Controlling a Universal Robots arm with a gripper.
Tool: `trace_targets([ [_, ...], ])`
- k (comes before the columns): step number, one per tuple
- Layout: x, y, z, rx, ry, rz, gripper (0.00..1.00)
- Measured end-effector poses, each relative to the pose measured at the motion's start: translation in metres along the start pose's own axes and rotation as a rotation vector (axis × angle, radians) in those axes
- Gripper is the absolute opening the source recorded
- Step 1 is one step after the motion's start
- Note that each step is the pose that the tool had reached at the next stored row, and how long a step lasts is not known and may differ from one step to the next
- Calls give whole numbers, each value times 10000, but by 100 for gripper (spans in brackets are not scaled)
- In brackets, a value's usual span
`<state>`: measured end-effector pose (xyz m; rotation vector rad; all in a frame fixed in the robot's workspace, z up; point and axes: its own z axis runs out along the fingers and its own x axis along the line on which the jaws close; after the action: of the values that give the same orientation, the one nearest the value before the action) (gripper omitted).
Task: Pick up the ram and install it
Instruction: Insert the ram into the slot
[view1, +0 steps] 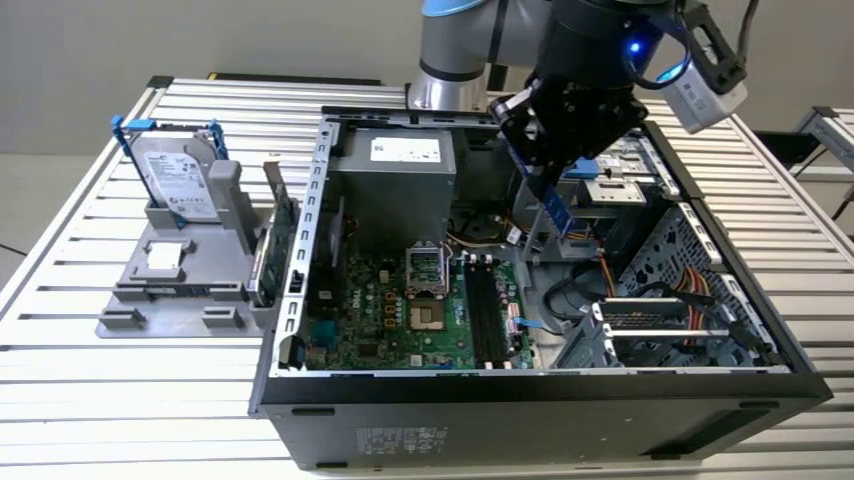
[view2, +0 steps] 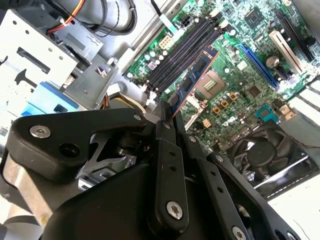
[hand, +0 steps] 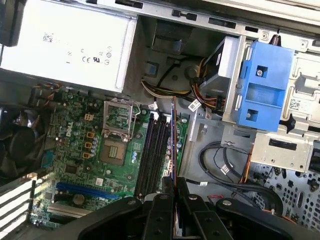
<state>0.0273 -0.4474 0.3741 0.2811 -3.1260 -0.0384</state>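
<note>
Holding ram (view2: 195, 75) pinched in gripper (view2: 165, 114) | long side pointing down from gripper | over black slots (hand: 155, 150), apart, maybe lined up

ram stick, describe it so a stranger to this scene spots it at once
Start at the open black computer case, green motherboard flat inside. Over the board, by its long black memory slots, the black pincer grips the ram, a slim blue-green circuit stick hanging on edge. Unlike the boxy silver hard drive standing outside the case, it is thin and held aloft.
</note>
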Motion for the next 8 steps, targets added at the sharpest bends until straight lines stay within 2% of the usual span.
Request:
trace_targets([
  [7, -2, -2, 2, -4, -1, 536, 0],
  [8, -2, -3, 3, -4, -2, 750, 0],
])
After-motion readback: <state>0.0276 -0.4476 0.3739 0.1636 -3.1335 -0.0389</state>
